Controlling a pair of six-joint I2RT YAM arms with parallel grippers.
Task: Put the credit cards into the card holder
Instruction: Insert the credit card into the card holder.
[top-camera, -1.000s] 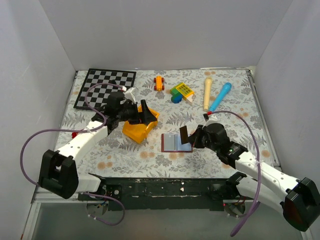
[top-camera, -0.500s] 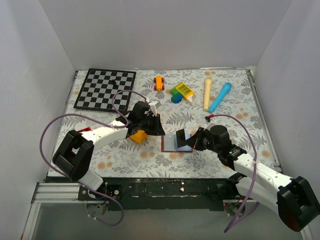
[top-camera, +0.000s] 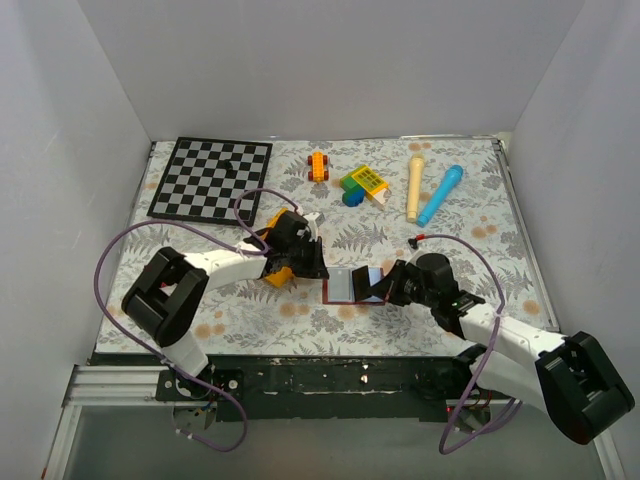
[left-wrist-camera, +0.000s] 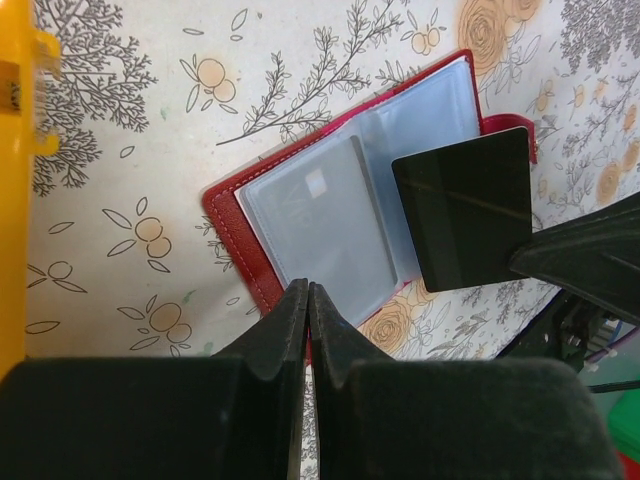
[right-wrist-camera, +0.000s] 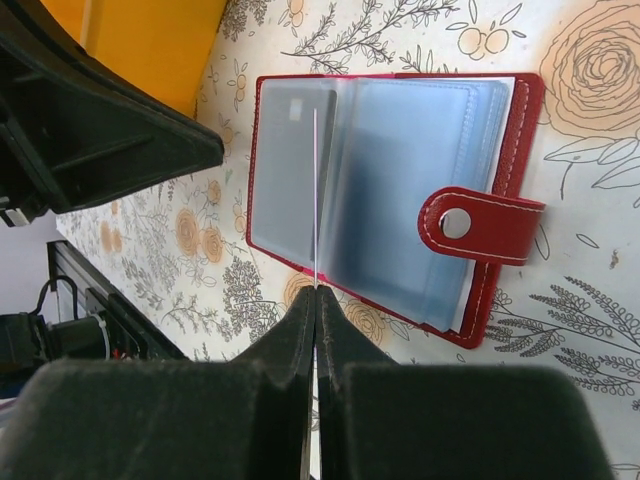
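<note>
Room: we are looking into a booth with plain white walls (top-camera: 330, 60), where a floral-patterned table (top-camera: 180, 290) is filling the floor.
Chessboard (top-camera: 211, 177): we are finding it lying flat in the far left corner, close to the left arm.
Yellow bin (left-wrist-camera: 10, 220): we are seeing it just left of the card holder, with the left arm partly covering it in the top view.
Left gripper (left-wrist-camera: 307, 290): we are seeing its fingers pressing together with nothing between them. The tips are sitting at the holder's near red edge, and we are unable to tell whether they are touching it.
Orange toy car (top-camera: 318, 165): we are spotting it at the far side of the table.
Card holder (right-wrist-camera: 420, 150): we are seeing it lying open on the table between the two grippers, with its pale blue pockets facing up. Its snap tab (right-wrist-camera: 478, 226) is lying flat off one red edge.
Block toy (top-camera: 362, 184): we are noting green, yellow and blue parts, near the car.
Credit card (left-wrist-camera: 462, 205): we are seeing one black card tilting above the holder's right-hand pockets. In the right wrist view it is showing edge-on as a thin line.
Right gripper (right-wrist-camera: 315, 295): we are seeing its fingers clamping one edge of the card.
Cream stick (top-camera: 414, 187) and blue marker (top-camera: 440, 194): we are finding them lying side by side at the far right.
</note>
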